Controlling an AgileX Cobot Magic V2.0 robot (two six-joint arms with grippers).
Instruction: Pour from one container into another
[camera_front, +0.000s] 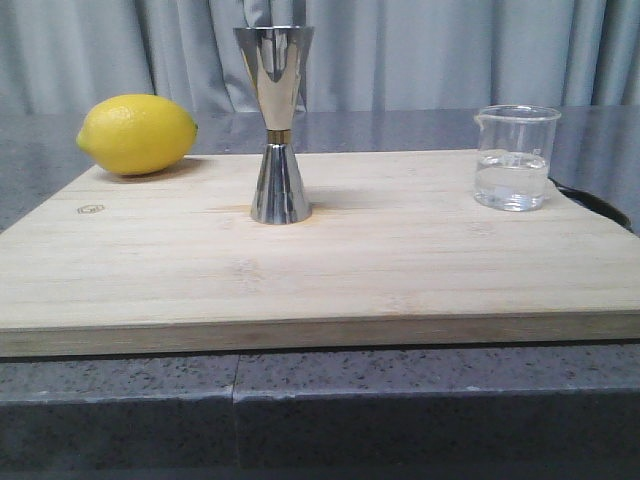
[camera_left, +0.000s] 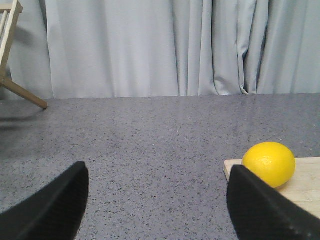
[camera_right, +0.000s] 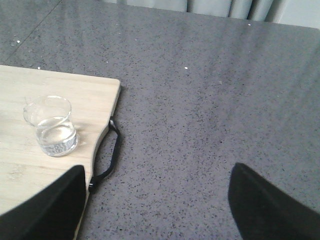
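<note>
- The beaker (camera_front: 517, 158) stood upright on the board (camera_front: 400, 260), well to the right of the jigger (camera_front: 276, 122), near the board's right edge and just beside its black strap handle (camera_right: 110, 155).
- The jigger stood upright near the board's middle; the lemon (camera_front: 137, 133) lay well to the left of it, at the back corner.
- The left gripper (camera_left: 155, 200) hung over bare table (camera_left: 150, 135) beyond the lemon's side of the board, its jaws wide apart and holding nothing.
- The right gripper (camera_right: 155, 200) hung over the table on the far side of the beaker from the jigger, jaws likewise apart and empty. Nothing had been picked up yet.
- Risks, as I judged them: the smooth, round glass could slip or twist in the jaws if pinched too near the rim, spilling the clear liquid that filled its lower part.
- The jigger looked tippy: a tall polished steel hourglass with a narrow gold-banded waist and a small foot. A nudge from the beaker's spout could topple it.
- Its mouth was small, so a fast tilt might send liquid over the pale, grained wood.
- The table was dark speckled stone, the lemon dimpled and matte.
</note>
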